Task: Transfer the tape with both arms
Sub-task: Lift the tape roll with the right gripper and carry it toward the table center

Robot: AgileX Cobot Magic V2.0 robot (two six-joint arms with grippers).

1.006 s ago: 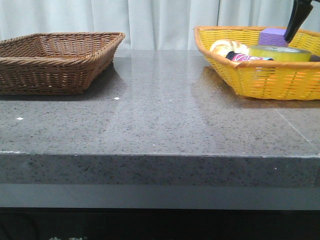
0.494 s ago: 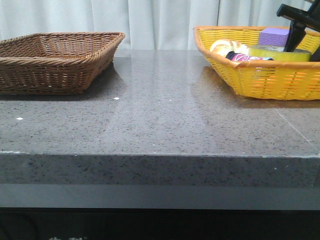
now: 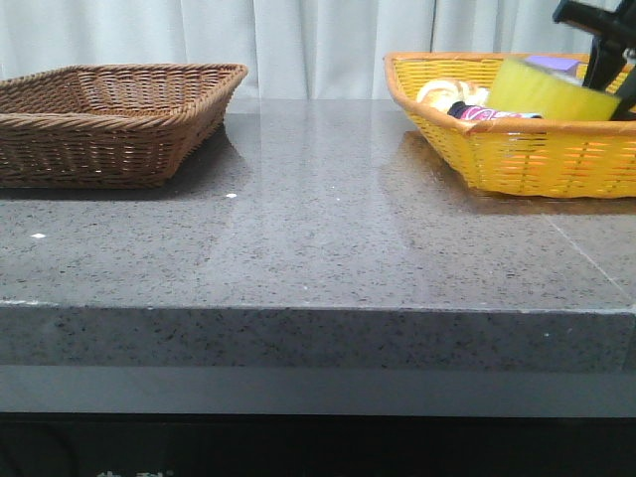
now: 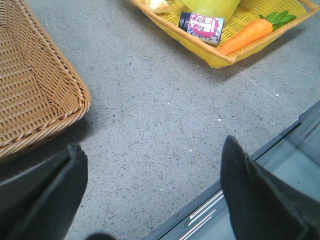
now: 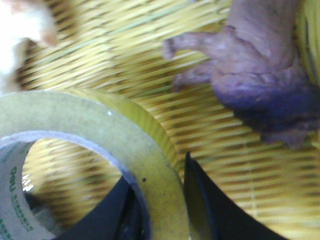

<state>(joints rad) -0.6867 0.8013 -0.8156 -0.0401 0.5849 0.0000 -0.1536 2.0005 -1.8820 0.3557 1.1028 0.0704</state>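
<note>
The yellow tape roll (image 3: pixel 547 91) is tilted up above the yellow basket (image 3: pixel 537 154) at the right. My right gripper (image 3: pixel 608 81) is shut on its wall. In the right wrist view one finger sits inside the core and one outside, pinching the tape (image 5: pixel 95 130); the right gripper (image 5: pixel 165 205) is at the roll's edge. My left gripper (image 4: pixel 150 195) is open and empty over the grey table near its front edge, and it is out of the front view. The tape's lower part also shows in the left wrist view (image 4: pixel 210 6).
A brown wicker basket (image 3: pixel 109 119) stands at the left and shows in the left wrist view (image 4: pixel 35 95). The yellow basket (image 4: pixel 175 30) holds a small printed bottle (image 4: pixel 201 26), a carrot (image 4: pixel 247 35), a purple block (image 5: pixel 260 80) and a pale item (image 3: pixel 442 92).
The tape lay flat in the yellow basket; now my right gripper has closed on it and lifted its left side, so it tilts upward.
</note>
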